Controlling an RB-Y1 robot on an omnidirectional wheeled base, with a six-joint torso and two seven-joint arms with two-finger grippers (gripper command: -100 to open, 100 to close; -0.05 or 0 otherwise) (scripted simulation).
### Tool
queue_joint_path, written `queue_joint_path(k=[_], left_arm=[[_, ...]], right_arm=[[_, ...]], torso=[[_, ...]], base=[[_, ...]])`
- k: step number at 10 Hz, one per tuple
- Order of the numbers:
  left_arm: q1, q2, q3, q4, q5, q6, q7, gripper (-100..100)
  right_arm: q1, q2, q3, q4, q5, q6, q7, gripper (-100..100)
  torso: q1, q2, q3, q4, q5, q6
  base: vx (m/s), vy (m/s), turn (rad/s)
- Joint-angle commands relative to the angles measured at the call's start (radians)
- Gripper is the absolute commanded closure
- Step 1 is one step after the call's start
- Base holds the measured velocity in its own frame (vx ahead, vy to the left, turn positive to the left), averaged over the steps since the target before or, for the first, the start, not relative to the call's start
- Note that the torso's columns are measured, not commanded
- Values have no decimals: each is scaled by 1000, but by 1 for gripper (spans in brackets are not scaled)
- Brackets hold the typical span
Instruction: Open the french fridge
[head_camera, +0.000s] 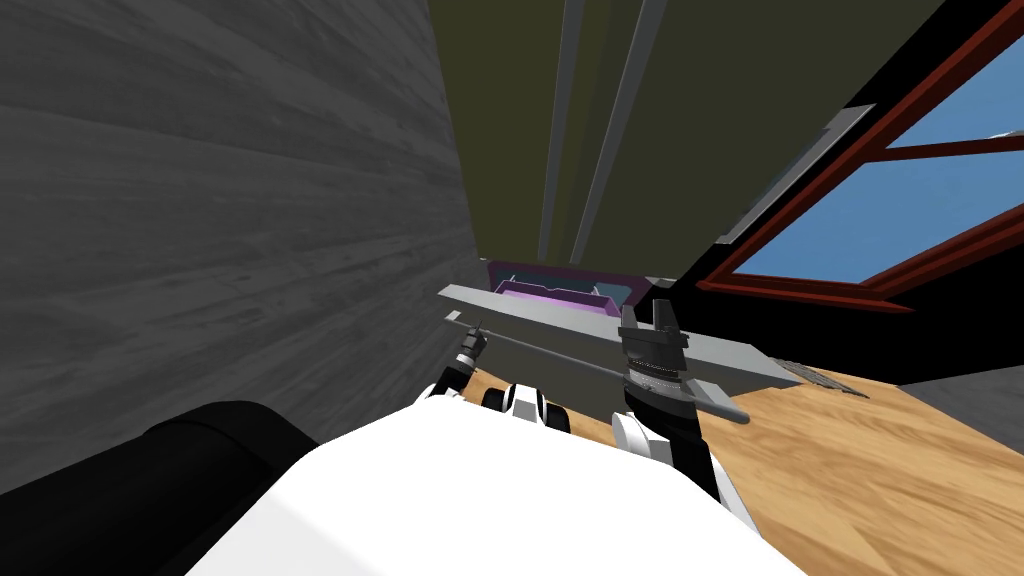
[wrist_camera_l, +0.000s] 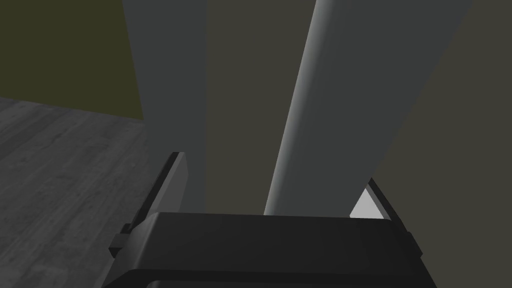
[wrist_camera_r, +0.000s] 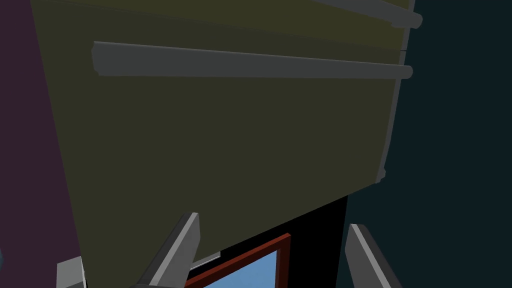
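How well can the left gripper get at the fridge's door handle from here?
Probably yes: the left gripper is open, and the nearer grey door handle rises from between its fingers with nothing in front of it. Whether it is within closing range I cannot tell.

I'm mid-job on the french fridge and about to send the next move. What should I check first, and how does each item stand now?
1. Left gripper ready to grasp: ok, its fingers stand apart.
2. Door handle lined up with it: ok, in the left wrist view the bar runs between the fingers. Whether they touch it: cannot tell.
3. Right gripper free: ok, open and holding nothing.
4. Upper doors opened: not ok, both look shut.
5. Bottom drawer out of the way: not ok, it is pulled out with its purple inside showing, and the right gripper is at its front panel.
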Motion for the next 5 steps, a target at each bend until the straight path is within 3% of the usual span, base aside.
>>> queue_joint_path(k=[1,5], left_arm=[[2,0,0,3,0,2,0,0],[5,1,0,9,0,7,-1,0]], right_arm=[[0,0,0,0,0,0,0,0],[0,0,0,0,0,0,0,0]], torso=[[1,-3,-1,-3,1,1],[2,-9,-4,-7,3,1]], base=[[0,0,0],[0,0,0]])
